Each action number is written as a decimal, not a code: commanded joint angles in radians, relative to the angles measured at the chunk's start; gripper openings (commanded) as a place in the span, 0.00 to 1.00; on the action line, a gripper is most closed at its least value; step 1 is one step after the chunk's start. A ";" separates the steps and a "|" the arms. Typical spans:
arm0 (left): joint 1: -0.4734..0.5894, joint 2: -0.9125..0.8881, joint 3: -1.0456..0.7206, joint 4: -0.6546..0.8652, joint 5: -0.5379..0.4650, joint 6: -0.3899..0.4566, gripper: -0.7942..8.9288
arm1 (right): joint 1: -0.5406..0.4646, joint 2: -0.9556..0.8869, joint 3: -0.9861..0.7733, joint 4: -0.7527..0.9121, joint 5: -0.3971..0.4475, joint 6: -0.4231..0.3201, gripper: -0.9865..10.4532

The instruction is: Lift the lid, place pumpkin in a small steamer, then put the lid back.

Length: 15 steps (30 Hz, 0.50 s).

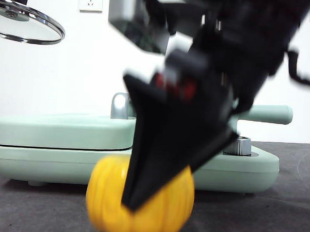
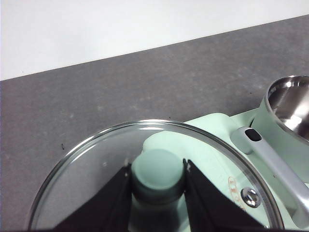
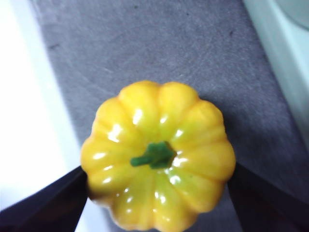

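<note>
the left gripper (image 2: 157,193) is closed on the mint-green knob (image 2: 158,170) of the lid (image 2: 87,188) and holds the lid in the air, level; in the front view the lid (image 1: 26,23) hangs high at the left, well above the wide green griddle cover (image 1: 62,130). through the glass, the left wrist view shows the green base (image 2: 212,145) under it and, off to the side, the steamer (image 2: 289,108). the steamer is uncovered, and the part of its shiny steel inside that shows has nothing in it; the rest is cut by the edge of the picture. the griddle cover's long handle (image 2: 275,164) runs toward the lid.

the right gripper (image 1: 158,162) is low at the gray table (image 1: 274,219), in front of the green base (image 1: 245,169). its jaws stand open, one on each side of the pumpkin (image 3: 157,154), close against its ribs; i cannot tell if they press it. the pumpkin (image 1: 163,211) sits on the table, stem (image 3: 153,155) up, just in front of the base and outside the steamer. in the front view the steamer body is hidden behind the arm; only its handle (image 1: 268,114) shows at the right.
</note>
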 commanded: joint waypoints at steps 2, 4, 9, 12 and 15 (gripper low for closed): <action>0.000 -0.001 0.012 0.033 0.005 0.006 0.09 | 0.003 -0.029 0.122 -0.173 0.018 0.082 0.40; 0.000 -0.001 0.012 0.033 0.005 0.006 0.09 | -0.013 -0.039 0.195 -0.287 0.037 0.120 0.40; 0.000 -0.001 0.012 0.033 0.005 0.005 0.09 | -0.080 -0.039 0.370 -0.541 0.080 0.182 0.40; 0.000 -0.001 0.012 0.034 0.005 0.005 0.09 | -0.140 -0.039 0.458 -0.635 0.096 0.186 0.40; 0.000 -0.001 0.012 0.034 0.006 0.005 0.09 | -0.217 -0.038 0.533 -0.673 0.092 0.180 0.40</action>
